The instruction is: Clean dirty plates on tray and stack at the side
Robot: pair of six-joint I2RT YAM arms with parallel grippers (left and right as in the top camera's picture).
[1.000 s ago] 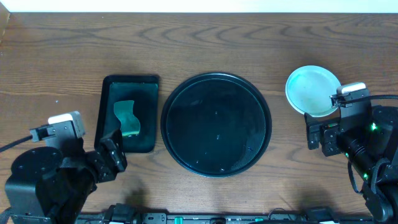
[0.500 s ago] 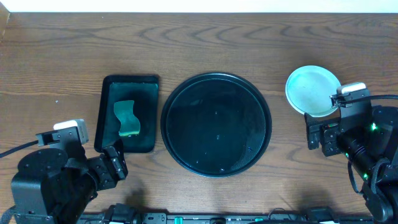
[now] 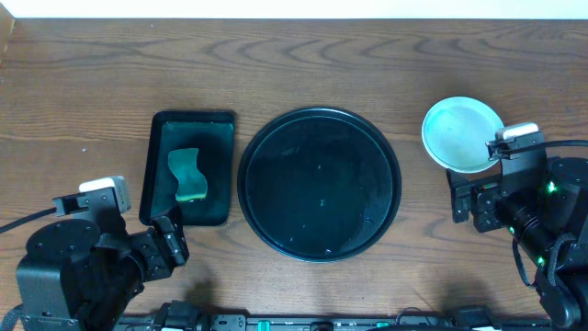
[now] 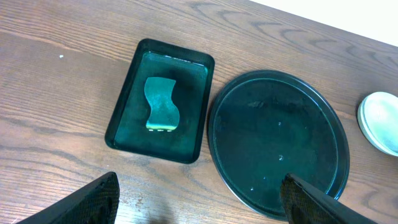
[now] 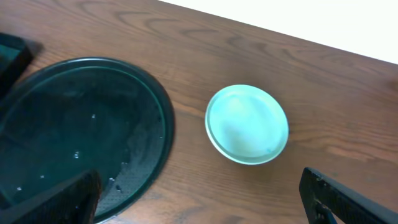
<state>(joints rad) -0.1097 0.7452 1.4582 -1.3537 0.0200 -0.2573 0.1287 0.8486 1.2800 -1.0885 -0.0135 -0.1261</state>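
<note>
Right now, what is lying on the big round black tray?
No plates: the round tray holds only a few pale specks, its whole floor uncovered. A mint-green plate sits on the table to its right; anything beneath that plate is hidden.

TEXT: none you can read in any view | round tray (image 3: 276, 184): no lettering, label or number you can make out | plates (image 3: 459, 133): same | rectangular tray (image 3: 193, 120) and sponge (image 3: 187, 173): same
</note>
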